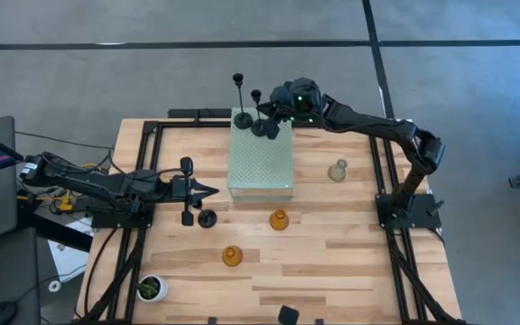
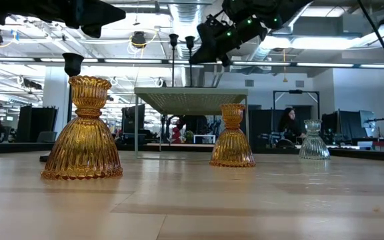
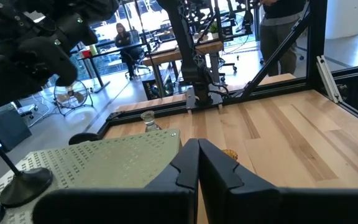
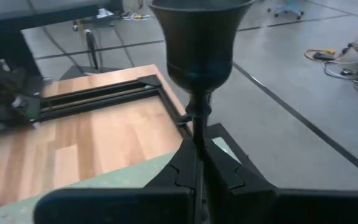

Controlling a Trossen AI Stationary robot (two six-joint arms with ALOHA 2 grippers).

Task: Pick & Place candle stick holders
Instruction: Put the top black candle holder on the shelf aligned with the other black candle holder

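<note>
**High view: right claw holds a black holder on the perforated block**

Your right claw (image 1: 273, 124) is at the far corner of the pale green perforated block (image 1: 262, 159), its fingers pinched shut on the thin stem of a black candle stick holder (image 4: 199, 56). The right wrist view shows the stem clamped below the cup, probably so the holder stays upright while its round base meets the block. A second black holder (image 1: 239, 99) stands on the block's far left corner, just beside the held one.

Your left claw (image 1: 208, 191) hovers high over the desk (image 1: 350, 244) beside the block's left edge, fingers pressed together and gripping nothing. The third black holder (image 1: 207, 218) sits on the desk just beside it, likely the next pick.

Two amber holders wait on the desk nearer the front: one (image 1: 279, 219) close to the block, the other (image 1: 232, 256) further forward. The pale grey-green holder (image 1: 338, 170) stands to the block's right, well apart from both claws. A potted plant (image 1: 151, 288) sits at the front left corner.
</note>
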